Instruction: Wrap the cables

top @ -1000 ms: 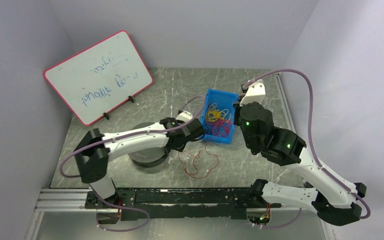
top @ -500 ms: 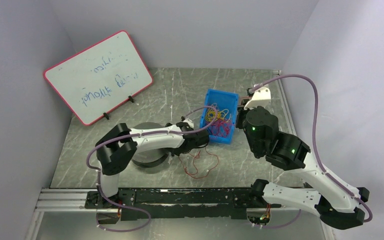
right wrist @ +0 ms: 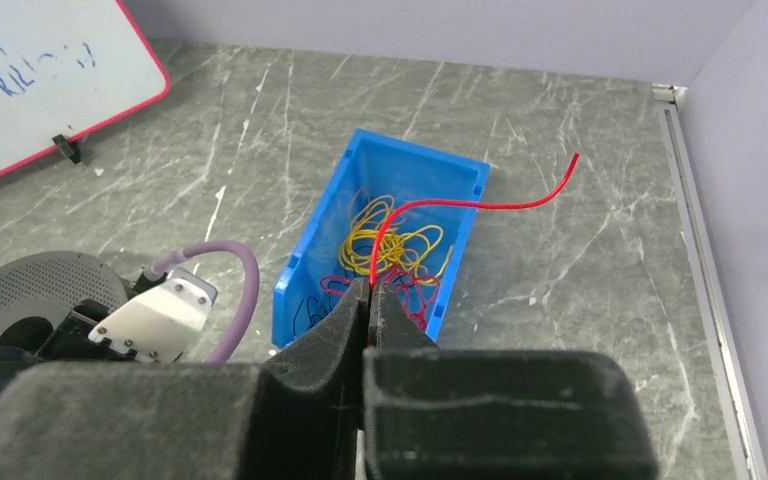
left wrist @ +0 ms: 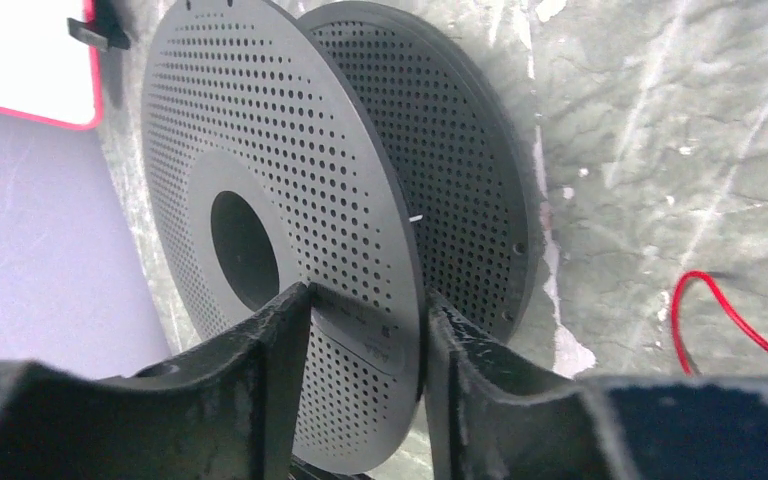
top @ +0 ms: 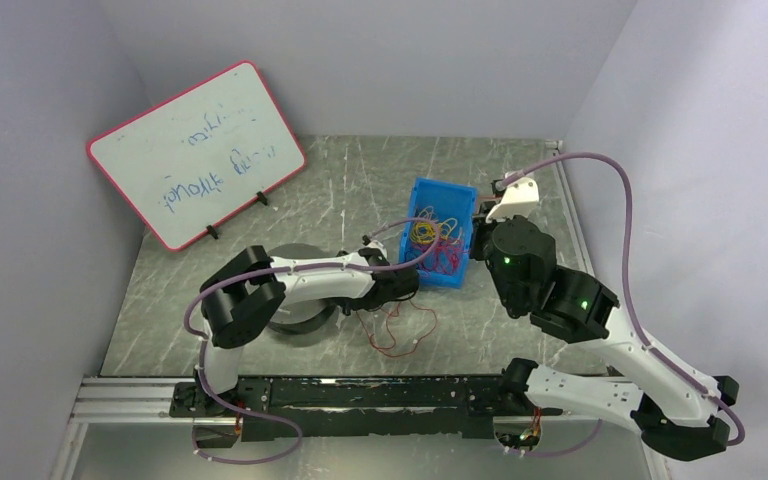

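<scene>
The thin red wire [top: 400,325] lies in loose loops on the table in front of the blue bin. One end rises into my right gripper [right wrist: 370,290], which is shut on it above the bin; the free tip [right wrist: 480,204] curves away to the right. The black perforated spool [left wrist: 290,200] lies flat on the table. My left gripper [left wrist: 365,310] is closing on its near flange, one finger on each face. In the top view the spool [top: 295,310] is partly hidden under the left arm, with the left gripper [top: 345,298] at its right side. A bit of red wire [left wrist: 720,300] shows beside the spool.
A blue bin [top: 422,195] holds a tangle of yellow, blue and red wires [top: 435,240]; it also shows in the right wrist view [right wrist: 415,160]. A red-framed whiteboard [top: 195,150] leans at the back left. Walls close in on three sides.
The left arm's elbow has swung right and its wrist has come nearer and lower beside the spool. The right gripper has stayed almost still with the wire end.
</scene>
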Controlling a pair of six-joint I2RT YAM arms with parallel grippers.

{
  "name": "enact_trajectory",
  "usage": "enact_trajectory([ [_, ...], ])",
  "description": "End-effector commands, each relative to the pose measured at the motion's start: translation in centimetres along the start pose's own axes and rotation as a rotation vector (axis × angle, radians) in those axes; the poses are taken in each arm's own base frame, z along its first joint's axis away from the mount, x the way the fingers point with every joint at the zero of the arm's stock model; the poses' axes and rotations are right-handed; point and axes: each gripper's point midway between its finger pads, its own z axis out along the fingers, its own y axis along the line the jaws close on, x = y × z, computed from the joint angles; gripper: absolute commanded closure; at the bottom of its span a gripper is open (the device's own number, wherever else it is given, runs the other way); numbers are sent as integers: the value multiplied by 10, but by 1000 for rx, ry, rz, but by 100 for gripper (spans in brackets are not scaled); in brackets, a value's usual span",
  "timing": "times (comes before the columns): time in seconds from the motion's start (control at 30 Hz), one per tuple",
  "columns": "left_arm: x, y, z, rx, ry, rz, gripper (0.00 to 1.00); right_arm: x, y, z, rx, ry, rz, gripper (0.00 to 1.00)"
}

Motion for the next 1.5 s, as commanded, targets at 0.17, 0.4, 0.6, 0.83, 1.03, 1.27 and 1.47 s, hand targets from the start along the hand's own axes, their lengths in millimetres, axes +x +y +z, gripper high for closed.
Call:
enact_trajectory([
  [0.17, -24, 34, -20, -72, -96, -59, 76, -7, -2, -3, -9, -30, 34, 100],
  [0.4, -34, 67, -40, -110, -139, -110, 93, -9, 1, -4, -25, -39, 41, 100],
  [0.6, -48, 96, -63, -85, -209, -179, 93, -9, 5, 0, -30, -41, 29, 100],
  [0.83, -69, 109, -98, 148, -326, -246, 93, 0, 21, 10, -68, -13, -15, 100],
  [1.03, -68, 113, -118, 342, -401, -249, 93, 10, 46, 15, -182, 27, -44, 100],
  [1.27, -54, 100, -121, 501, -424, -206, 93, 34, 84, 15, -453, 123, -77, 100],
  [1.47, -45, 95, -112, 567, -451, -157, 93, 55, 107, 8, -759, 228, -37, 100],
])
